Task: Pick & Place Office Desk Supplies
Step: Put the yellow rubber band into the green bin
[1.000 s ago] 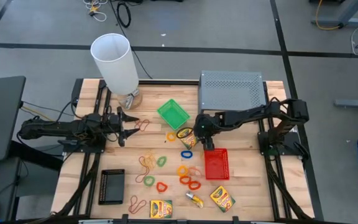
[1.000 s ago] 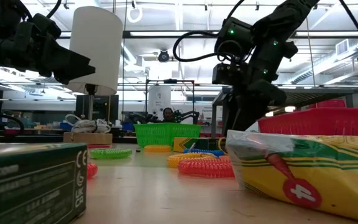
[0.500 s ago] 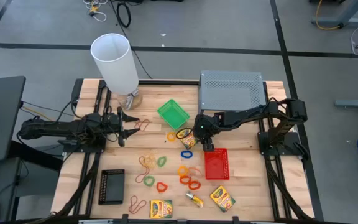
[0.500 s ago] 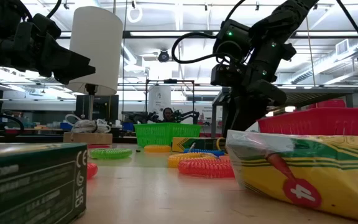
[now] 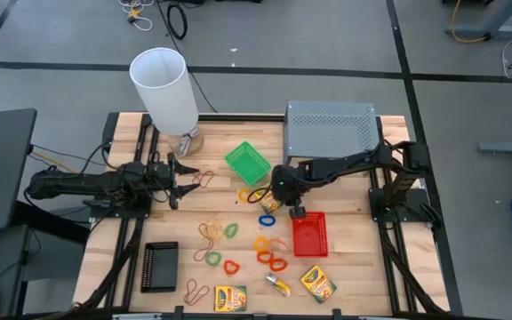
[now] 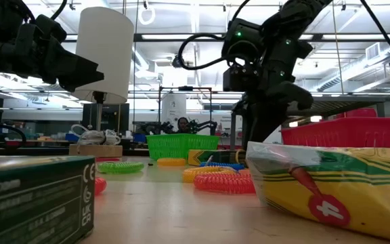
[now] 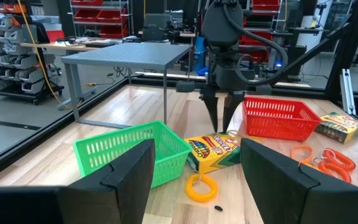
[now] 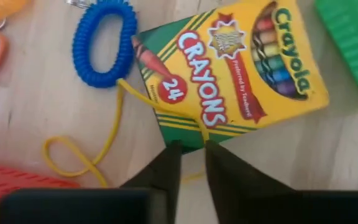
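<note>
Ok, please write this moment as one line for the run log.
right tool: closing on yellow band, over crayon box | left tool: open, hovers at left

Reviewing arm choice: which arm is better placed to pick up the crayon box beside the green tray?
Right. Its end effector hangs directly over the crayon box, a yellow rubber band between its fingers. The left end effector waits further away.
</note>
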Controlling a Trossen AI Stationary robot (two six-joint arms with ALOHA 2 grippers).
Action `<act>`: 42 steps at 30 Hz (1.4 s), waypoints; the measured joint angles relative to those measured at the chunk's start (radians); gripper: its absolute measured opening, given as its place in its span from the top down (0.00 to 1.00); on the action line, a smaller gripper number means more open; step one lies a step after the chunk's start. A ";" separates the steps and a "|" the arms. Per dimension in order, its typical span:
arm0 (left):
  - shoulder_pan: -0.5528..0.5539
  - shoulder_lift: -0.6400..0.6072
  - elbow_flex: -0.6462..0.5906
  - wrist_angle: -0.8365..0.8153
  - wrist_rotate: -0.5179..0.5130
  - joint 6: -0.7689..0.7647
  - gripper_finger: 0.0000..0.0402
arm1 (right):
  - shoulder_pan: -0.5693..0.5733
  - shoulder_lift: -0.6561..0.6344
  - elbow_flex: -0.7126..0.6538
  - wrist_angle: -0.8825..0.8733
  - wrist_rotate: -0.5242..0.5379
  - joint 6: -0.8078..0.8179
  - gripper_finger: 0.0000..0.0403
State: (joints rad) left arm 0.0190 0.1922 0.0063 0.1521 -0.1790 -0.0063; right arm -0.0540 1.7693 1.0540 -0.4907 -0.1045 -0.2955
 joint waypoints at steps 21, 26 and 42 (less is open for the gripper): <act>0.000 0.000 0.000 -0.001 0.017 0.000 0.40 | 0.108 0.001 0.160 -0.101 0.201 -0.077 0.92; 0.000 0.000 0.000 -0.001 0.030 0.000 0.40 | 0.089 0.001 0.160 -0.086 0.200 -0.088 0.76; 0.000 0.000 0.000 0.008 0.023 0.000 0.40 | 0.067 0.152 0.228 -0.132 0.185 -0.178 0.55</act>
State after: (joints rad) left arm 0.0192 0.1925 0.0065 0.1600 -0.1562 -0.0067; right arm 0.0128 1.9209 1.2818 -0.6223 0.0808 -0.4731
